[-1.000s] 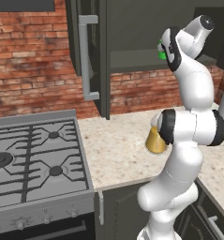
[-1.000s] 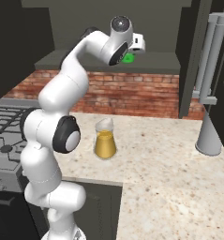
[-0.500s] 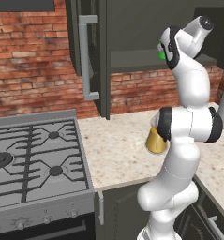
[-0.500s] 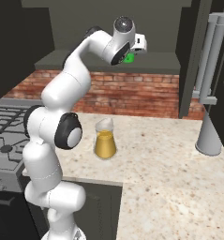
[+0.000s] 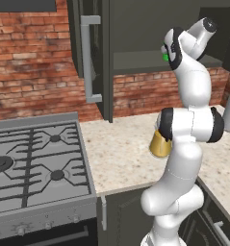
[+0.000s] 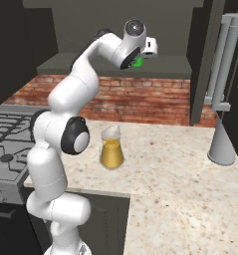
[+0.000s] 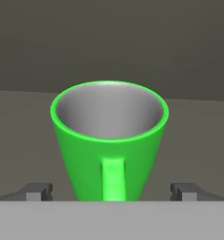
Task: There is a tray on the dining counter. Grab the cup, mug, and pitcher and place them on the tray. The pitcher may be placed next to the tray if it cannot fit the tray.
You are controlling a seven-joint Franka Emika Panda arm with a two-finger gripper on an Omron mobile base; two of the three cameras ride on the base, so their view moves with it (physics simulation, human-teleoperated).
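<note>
Hand view: wide-open, empty claw straddles the green mug; advance squarely, then close below the rim.

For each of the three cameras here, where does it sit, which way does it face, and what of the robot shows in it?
Left base view: behind the arm to its left, facing the stove, brick wall and open cabinet; arm rises at right, half hiding the pitcher.
Right base view: behind the arm to its right, facing the counter; arm at left, beside the pitcher and a grey vessel.
Hand view: on the hand, facing the green mug on the shelf, between the open gripper fingertips.
Shared: both base views show pitcher and raised arm.
</note>
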